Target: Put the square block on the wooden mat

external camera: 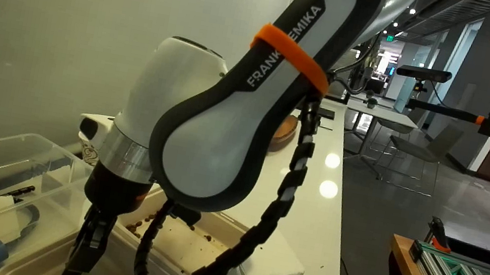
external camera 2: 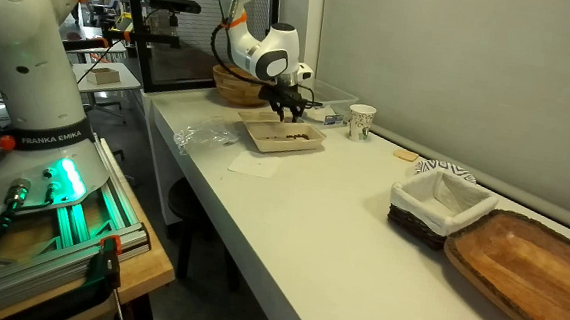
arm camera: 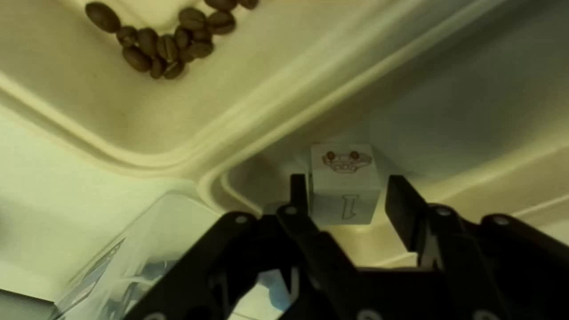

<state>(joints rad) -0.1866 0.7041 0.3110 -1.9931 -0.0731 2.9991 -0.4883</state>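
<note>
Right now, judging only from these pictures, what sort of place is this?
Probably an office with a robotics work area, possibly a lab: a white table and chairs stand in the background, and a robot arm is mounted on a metal frame.

The arm [external camera: 231,130] reads "FRANKA EMIKA", the block [arm camera: 345,184] "1".
</note>
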